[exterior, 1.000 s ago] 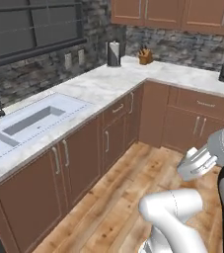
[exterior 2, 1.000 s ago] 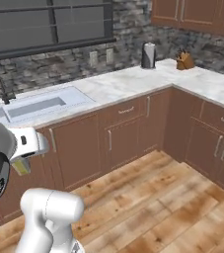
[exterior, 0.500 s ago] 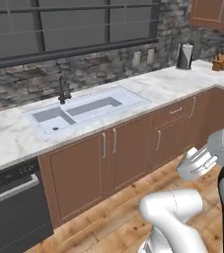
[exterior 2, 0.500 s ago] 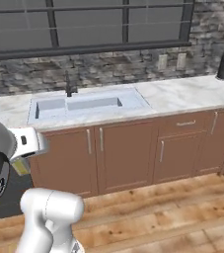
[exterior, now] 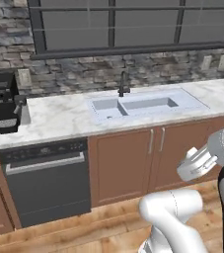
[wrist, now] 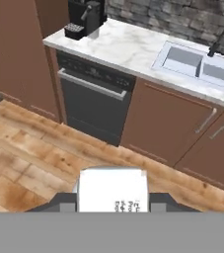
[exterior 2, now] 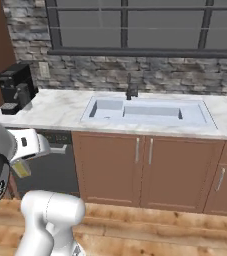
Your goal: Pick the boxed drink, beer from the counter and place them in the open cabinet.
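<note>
One boxed drink [wrist: 113, 189] (in shut jaws), one sink [exterior: 142, 105].

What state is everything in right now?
gripper: shut on the carton
carton: held between the fingers, off the counter
dishwasher: door closed
cabinet doors: closed, under the sink
sink: empty
faucet: no water running that I can see
coffee machine: upright on the counter
</note>
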